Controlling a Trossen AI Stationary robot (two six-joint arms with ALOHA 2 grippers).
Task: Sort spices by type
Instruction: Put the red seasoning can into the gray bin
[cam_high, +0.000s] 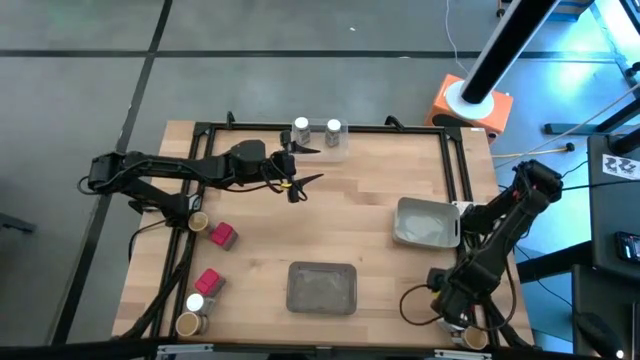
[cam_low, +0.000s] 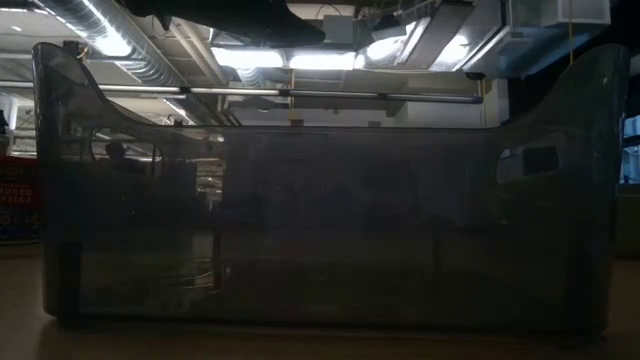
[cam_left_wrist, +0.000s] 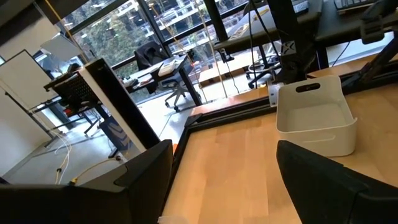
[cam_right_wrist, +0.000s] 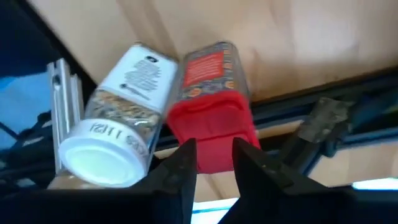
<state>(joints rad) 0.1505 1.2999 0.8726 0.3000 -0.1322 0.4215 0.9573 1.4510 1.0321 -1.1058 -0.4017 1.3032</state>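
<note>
Sorting looks barely begun: two white-capped greyish jars (cam_high: 316, 129) stand paired at the far edge (others lie scattered), the left gripper (cam_high: 303, 167) wide open and empty, the right gripper (cam_right_wrist: 214, 163) narrowly parted over a small red boxy pack (cam_right_wrist: 211, 106).

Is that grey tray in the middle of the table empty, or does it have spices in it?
Empty. Seen from above, the grey tray shows only its bare bottom, with no jar or pack inside.

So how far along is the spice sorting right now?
Early. Two white-capped jars stand paired at the far edge, the only group that looks sorted. The left gripper is open beside them, holding nothing. The right gripper is at a red pack lying beside a third white-capped jar at the near right corner. Still to sort: red packs and tan-topped jars mixed on the left side.
</note>
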